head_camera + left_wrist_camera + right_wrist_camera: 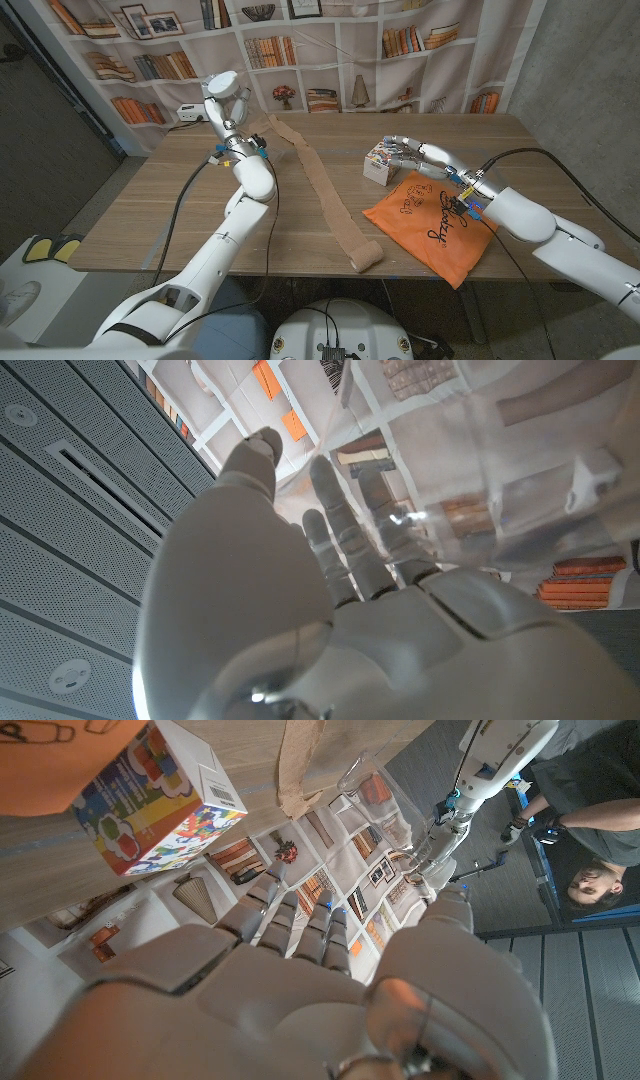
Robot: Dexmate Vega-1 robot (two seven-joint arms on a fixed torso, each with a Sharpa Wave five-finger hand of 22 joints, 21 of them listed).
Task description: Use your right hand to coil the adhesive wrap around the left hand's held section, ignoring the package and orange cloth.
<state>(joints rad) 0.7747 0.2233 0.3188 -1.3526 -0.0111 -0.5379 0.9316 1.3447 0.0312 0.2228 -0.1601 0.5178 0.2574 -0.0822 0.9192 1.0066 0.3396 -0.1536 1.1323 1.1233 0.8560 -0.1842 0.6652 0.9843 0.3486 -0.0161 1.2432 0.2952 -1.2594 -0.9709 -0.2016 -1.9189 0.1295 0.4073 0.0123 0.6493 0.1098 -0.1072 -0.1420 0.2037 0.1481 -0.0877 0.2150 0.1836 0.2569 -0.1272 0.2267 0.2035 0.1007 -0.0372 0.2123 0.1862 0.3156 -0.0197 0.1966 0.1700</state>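
Observation:
A long tan adhesive wrap (pixel 325 190) runs along the table from the far left to its roll (pixel 365 258) near the front edge. My left hand (pixel 224 92) is raised above the far left of the table, and the wrap's far end lies on the table, clear of it. In the left wrist view the left hand (pixel 300 590) has its fingers stretched out. My right hand (pixel 415 157) hovers open, with its fingers over the colourful package (pixel 377 165), well right of the wrap. The right wrist view shows the right hand (pixel 300 980), the package (pixel 165 795) and the wrap (pixel 300 760).
An orange cloth (pixel 430 225) with dark lettering lies under my right forearm at the front right. A bookshelf-print curtain hangs behind the table. A person (pixel 590 850) stands off to the side in the right wrist view. Bare wood lies between the wrap and the package.

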